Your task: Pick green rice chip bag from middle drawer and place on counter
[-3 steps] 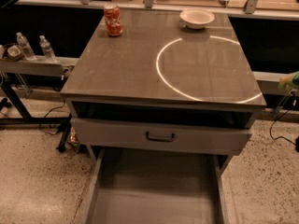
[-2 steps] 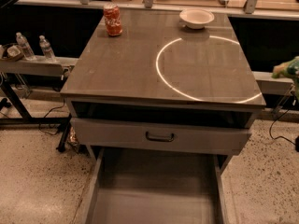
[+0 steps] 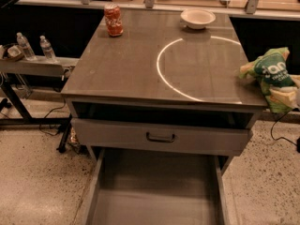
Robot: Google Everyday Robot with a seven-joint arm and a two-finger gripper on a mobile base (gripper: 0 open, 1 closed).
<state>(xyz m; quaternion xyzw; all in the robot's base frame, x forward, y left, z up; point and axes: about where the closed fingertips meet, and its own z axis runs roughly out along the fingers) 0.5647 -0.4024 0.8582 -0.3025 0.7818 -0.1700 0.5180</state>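
Observation:
The green rice chip bag (image 3: pixel 270 76) hangs in the air at the right edge of the view, beside the counter's right front corner, with its dark green top and white lettering facing me. My gripper (image 3: pixel 291 93) is at the right edge of the picture, mostly out of view and holding the bag. The counter (image 3: pixel 126 64) is glossy grey-brown with a thin white ring (image 3: pixel 159 71). The middle drawer (image 3: pixel 154 200) is pulled open at the bottom, its grey floor bare.
A red soda can (image 3: pixel 113 19) and a white bowl (image 3: pixel 198 18) stand at the back of the counter. A closed drawer front with a dark handle (image 3: pixel 160 137) is above the open drawer. A side shelf (image 3: pixel 37 65) with water bottles (image 3: pixel 24 46) is at the left.
The bag has come into view from the right and moved left toward the counter's right edge. Nothing on the counter has moved.

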